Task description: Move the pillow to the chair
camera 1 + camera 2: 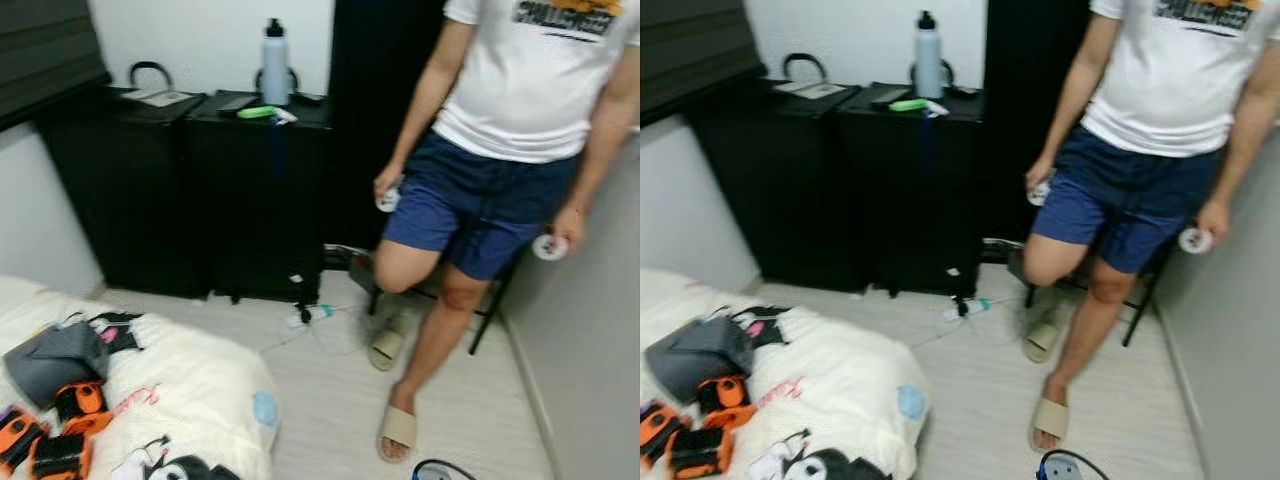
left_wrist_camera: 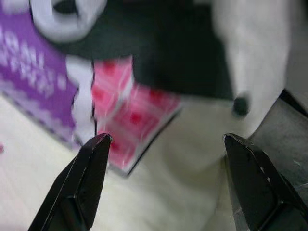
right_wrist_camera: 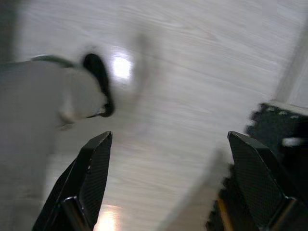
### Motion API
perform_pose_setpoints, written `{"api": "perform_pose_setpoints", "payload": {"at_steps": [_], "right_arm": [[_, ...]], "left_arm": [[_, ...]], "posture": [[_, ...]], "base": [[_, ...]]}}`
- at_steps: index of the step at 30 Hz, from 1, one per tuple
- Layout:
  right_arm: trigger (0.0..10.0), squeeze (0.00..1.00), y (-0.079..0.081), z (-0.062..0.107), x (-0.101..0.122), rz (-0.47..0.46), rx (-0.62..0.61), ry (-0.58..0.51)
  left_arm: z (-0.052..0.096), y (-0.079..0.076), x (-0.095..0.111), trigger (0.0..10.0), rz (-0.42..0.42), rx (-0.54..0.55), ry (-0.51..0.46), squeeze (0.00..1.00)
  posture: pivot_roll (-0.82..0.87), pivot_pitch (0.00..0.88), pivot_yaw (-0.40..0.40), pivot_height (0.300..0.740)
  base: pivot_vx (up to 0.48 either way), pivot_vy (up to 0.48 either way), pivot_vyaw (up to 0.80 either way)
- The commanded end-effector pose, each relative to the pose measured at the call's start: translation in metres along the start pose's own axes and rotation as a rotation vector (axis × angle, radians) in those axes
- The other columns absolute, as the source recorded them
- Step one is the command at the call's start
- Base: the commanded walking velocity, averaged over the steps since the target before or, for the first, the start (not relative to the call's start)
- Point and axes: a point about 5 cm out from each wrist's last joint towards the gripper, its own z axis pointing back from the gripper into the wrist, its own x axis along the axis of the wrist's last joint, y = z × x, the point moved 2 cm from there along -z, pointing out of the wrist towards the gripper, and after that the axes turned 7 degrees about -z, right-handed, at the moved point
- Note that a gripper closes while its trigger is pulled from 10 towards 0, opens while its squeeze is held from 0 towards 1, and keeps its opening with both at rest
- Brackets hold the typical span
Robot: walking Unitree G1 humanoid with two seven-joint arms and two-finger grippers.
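Your left gripper (image 2: 163, 144) has its two black fingers spread wide apart, and nothing is between them. It hangs over the bed's cream cover, with a black cartoon shape, a pink checked patch and a purple patch with pale letters. The picture is blurry, so you cannot tell if a fingertip touches the cloth.

Your right gripper (image 3: 168, 144) is wide apart too, and it holds nothing. It looks down at the pale wood floor (image 3: 192, 72), with a white rounded shape with a black edge off to one side.

From your head, you see the bed (image 1: 200, 380) low on your left. The cream cover with the black cartoon print (image 1: 185, 468) lies at the near edge of the bed. A grey pouch (image 1: 55, 360) and some orange and black pads (image 1: 60, 430) lie on the bed too.

Across the room stands a black counter (image 1: 250, 190). On it are a tall pale blue bottle (image 1: 275, 65) and a green thing (image 1: 256, 112).

A person (image 1: 500, 150) in a white shirt and dark blue shorts stands on your right, one knee lifted, with a small white controller in each hand. A black folding chair (image 1: 490, 300) is partly hidden behind the person's legs, well apart from the bed. One tan sandal (image 1: 385, 348) lies loose on the floor.
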Motion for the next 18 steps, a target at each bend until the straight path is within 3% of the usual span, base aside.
{"api": "perform_pose_setpoints", "payload": {"at_steps": [1,18], "right_arm": [[10.0,0.00,0.0058,-0.0002,0.0008,0.009,0.014,-0.001],[10.0,0.00,0.0057,-0.0002,0.0002,0.013,0.017,0.000]], "left_arm": [[0.0011,-0.0025,-0.0128,10.0,-0.007,-0.009,0.037,0.00],[0.0013,-0.0036,-0.0136,10.0,-0.004,-0.009,0.038,0.00]], "posture": [[-0.13,0.000,-0.016,0.740],[-0.13,0.000,-0.016,0.740]], "base": [[0.000,0.000,-0.74],[0.000,0.000,-0.74]]}}
